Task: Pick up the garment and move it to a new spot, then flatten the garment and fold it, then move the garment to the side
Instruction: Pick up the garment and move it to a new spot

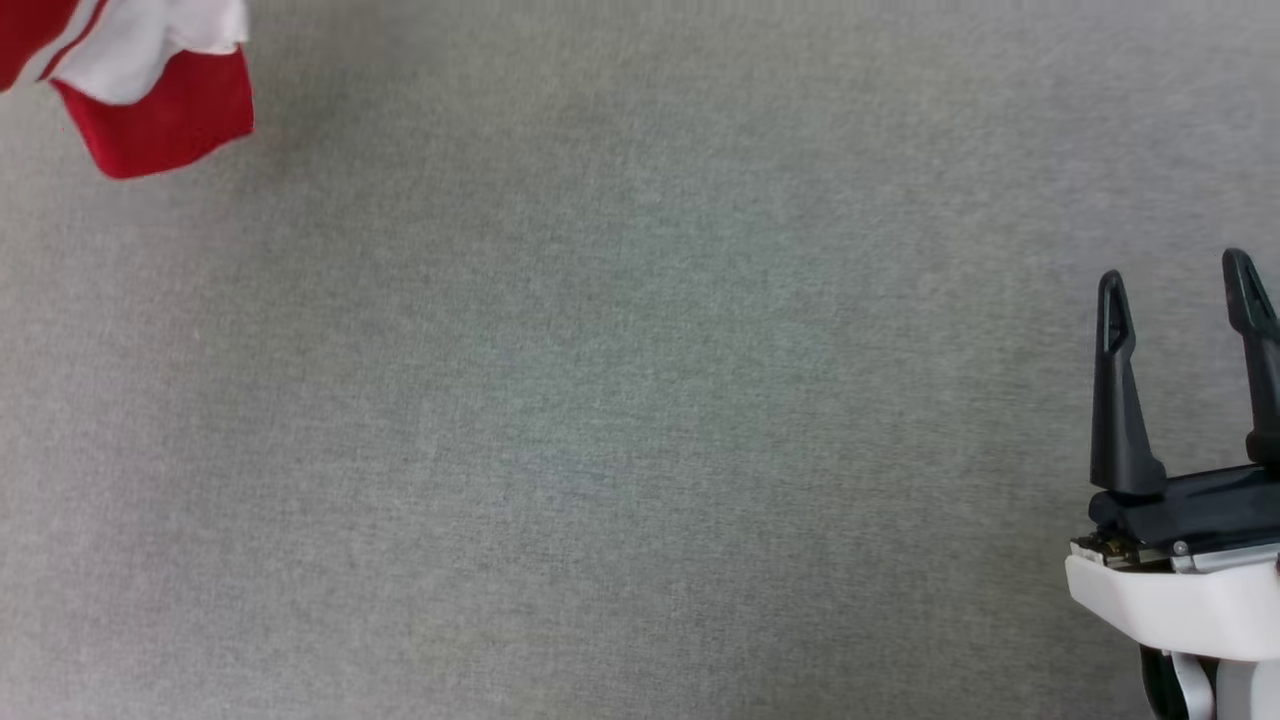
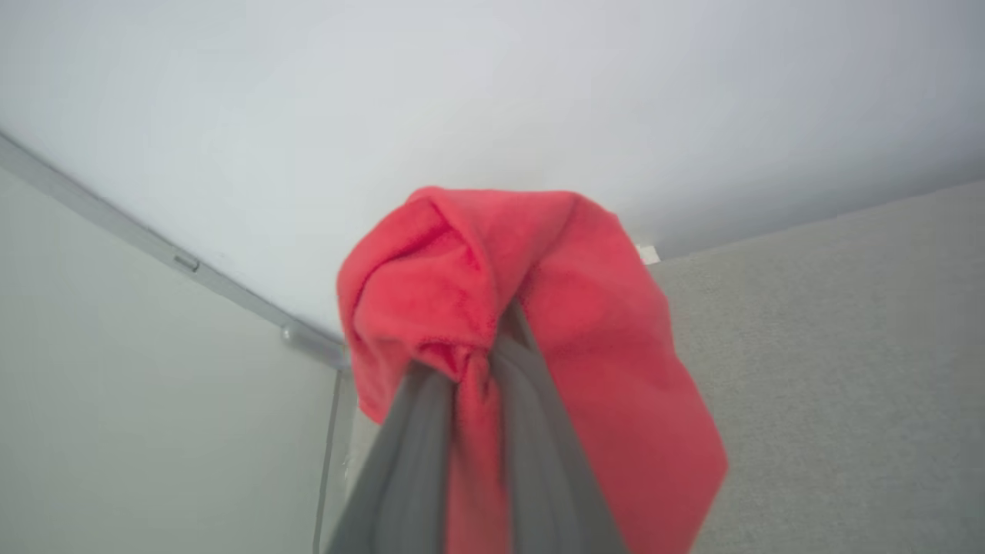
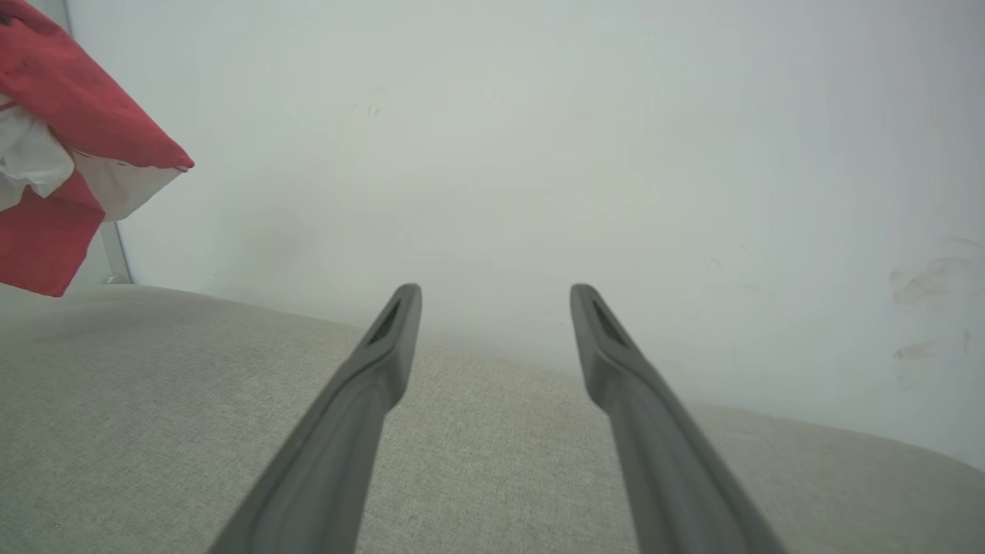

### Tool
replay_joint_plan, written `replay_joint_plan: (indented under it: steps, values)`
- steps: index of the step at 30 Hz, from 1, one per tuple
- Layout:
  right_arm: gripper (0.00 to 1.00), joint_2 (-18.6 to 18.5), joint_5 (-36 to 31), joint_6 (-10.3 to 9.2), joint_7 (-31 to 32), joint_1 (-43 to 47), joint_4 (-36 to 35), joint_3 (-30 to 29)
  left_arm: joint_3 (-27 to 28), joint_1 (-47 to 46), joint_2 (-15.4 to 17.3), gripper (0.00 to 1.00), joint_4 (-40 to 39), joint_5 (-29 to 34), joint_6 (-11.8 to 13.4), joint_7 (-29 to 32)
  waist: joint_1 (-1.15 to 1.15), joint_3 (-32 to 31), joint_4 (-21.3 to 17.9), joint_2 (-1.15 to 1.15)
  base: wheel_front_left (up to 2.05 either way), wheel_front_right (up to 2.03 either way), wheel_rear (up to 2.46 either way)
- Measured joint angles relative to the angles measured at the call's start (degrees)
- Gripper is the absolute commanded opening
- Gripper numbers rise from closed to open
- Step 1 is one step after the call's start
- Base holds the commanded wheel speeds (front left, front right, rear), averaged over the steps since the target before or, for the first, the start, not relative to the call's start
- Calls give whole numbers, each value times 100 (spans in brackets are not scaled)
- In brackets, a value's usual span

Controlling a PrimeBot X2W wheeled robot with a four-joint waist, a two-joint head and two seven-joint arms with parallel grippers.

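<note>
Red cloth bunches over the tips of the left gripper [image 2: 481, 362]; its two dark fingers are pressed almost together on a narrow twist of the shirt [image 2: 539, 308], and the rest of the fabric folds over and hangs down around them. From the head view the shirt sits at the far left corner, red with a white sleeve and a striped band showing; most of it runs out of frame. From the right wrist view it hangs at the left in front of the pale wall [image 3: 539, 115], seemingly lifted off the grey cloth surface [image 1: 640, 400], though its lowest part is cut off, so I cannot tell whether any of it drags. The right gripper [image 1: 1176, 275] waits at the near right, well apart from the shirt; its fingers stand wide apart and hold nothing.

The step in hand looks like the carry to a new spot; several things could spoil it. The hold is only a thin pinch of slippery fabric; a quick swing could pull it free and drop the shirt short. The cloth draped over the fingertips could cling when the fingers part, so the shirt comes back up with the arm. It hangs in a bunch; set down that way it lands crumpled and twisted, which makes flattening harder. A landing too close to the far left edge might let it slide off.
</note>
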Motion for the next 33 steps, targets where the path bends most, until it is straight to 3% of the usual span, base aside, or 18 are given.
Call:
replay_joint_plan:
  steps: [16, 22, 23, 33]
  values:
    - [100, 30, 399, 0, 1, 112, 143, 18, -1853, -773, -958, 0, -731, -331, -5, -246, 0, -697, -972, 0, 0, 0, 0]
    - [100, 30, 461, 0, 1, 85, 153, 63, -2559, -254, -1373, 0, -742, -446, -8, -557, 0, -706, -1316, 0, 0, 0, 0]
    - [100, 32, 477, 0, 1, 55, 151, 79, -2936, 28, -1605, 0, -798, -477, -8, -693, 0, -638, -1442, 0, 0, 0, 0]
    - [100, 33, 587, 0, 1, -18, 158, 35, -4102, 1229, -2419, 0, -312, -336, -8, -1082, 0, -255, -1719, 0, 0, 0, 0]
